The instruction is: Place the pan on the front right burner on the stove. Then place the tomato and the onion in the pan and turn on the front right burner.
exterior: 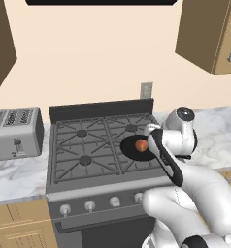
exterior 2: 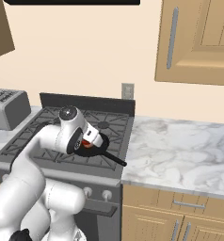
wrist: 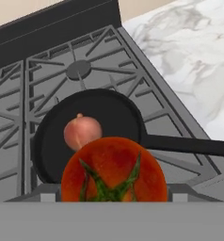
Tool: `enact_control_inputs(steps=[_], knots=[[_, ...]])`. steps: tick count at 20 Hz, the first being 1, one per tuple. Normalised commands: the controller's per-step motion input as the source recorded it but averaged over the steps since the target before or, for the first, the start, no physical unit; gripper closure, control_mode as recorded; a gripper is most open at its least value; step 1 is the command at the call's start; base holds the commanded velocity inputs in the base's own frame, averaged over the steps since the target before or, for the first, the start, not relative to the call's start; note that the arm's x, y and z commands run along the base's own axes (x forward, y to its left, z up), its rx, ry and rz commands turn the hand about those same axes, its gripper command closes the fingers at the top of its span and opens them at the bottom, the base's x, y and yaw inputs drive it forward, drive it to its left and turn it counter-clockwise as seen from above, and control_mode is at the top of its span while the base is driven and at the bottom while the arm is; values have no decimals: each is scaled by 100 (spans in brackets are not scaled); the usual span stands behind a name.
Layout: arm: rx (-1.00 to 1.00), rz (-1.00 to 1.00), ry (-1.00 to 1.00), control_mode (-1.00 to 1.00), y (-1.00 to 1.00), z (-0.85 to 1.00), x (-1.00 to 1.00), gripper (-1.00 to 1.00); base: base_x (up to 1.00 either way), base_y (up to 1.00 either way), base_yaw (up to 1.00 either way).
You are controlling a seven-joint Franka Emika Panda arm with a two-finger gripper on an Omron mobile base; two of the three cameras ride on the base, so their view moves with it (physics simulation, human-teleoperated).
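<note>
Over pan (wrist: 88,136) w/ onion (wrist: 82,132): claw (wrist: 115,195) gripping tomato (wrist: 115,170).

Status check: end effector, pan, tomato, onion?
End effector shut on tomato, above pan. Onion already in pan on front right burner. Nothing in the way.

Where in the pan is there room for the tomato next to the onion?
The pan is bare on its handle side, between the onion and the rim. The other side is crowded by the onion. The tomato hangs just above the near edge.
</note>
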Motion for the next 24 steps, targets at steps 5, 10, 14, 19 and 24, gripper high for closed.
enact_control_inputs(steps=[5, 10, 14, 19, 24], knots=[[0, 0, -1, -100, 0, -23, 12, 100, 0, 0, 0], [0, 0, 0, -100, 0, -13, 7, 100, 0, 0, 0], [0, 0, 0, -100, 0, -23, 11, 100, 0, 0, 0], [-1, 0, -1, -100, 0, -27, 20, 100, 0, 0, 0], [-2, 0, -1, -100, 0, -14, 22, 100, 0, 0, 0]])
